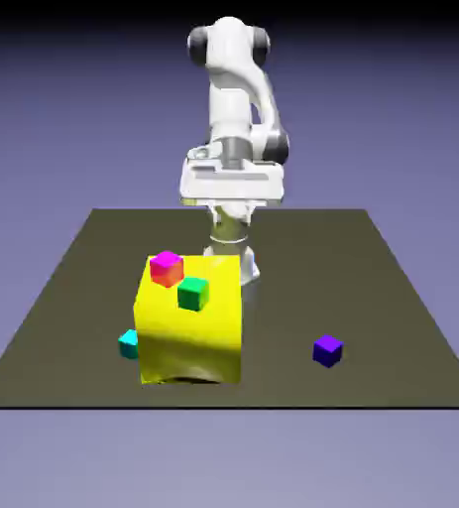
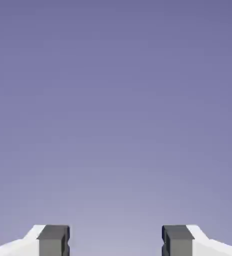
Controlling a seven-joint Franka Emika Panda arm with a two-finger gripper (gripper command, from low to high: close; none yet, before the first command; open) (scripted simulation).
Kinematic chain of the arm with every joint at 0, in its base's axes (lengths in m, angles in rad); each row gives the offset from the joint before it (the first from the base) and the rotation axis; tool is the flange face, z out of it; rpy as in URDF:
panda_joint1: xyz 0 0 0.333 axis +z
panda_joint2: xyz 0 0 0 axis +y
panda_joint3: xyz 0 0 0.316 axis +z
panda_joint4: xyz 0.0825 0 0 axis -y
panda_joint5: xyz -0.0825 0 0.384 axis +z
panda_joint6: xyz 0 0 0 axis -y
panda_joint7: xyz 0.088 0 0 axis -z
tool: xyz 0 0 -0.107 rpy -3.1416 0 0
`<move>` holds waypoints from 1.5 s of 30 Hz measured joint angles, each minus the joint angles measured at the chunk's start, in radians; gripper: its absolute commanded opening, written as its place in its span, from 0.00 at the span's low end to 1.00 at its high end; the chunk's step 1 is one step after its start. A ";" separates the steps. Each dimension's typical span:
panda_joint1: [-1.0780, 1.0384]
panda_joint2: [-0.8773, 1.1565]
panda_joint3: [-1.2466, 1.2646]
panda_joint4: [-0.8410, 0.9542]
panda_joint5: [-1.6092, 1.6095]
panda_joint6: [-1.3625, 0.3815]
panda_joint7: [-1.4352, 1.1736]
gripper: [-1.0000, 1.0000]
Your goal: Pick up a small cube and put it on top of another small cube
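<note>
Above the dark table (image 1: 302, 248), the gripper (image 2: 116, 241) with fingertips wide apart, nothing between them

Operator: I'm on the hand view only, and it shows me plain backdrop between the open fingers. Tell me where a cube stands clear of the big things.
Observer: In the exterior view, a purple cube sits on the table toward the exterior view's right, apart from everything else.
Operator: Name me another cube, and say what blocks it.
Observer: A cyan cube shows at the exterior view's left, partly hidden by the large yellow block.
Operator: Now give me the color of the cube nearest the pink one.
Observer: Green: in the exterior view, the green cube shows just below and to the right of the pink one.
</note>
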 measured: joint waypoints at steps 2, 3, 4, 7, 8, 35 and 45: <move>-0.029 0.072 -0.044 0.038 0.078 -0.066 0.040 0.50; -0.043 0.109 -0.067 0.058 0.117 -0.099 0.060 0.50; -0.057 0.145 -0.089 0.077 0.156 -0.133 0.080 0.50; -0.100 0.254 -0.156 0.135 0.273 -0.232 0.141 0.50; -0.114 0.290 -0.178 0.154 0.312 -0.265 0.161 0.50; -0.252 1.003 -0.386 0.406 1.042 -0.728 0.423 0.00; -0.379 0.702 -0.325 0.493 0.679 -1.055 0.653 0.00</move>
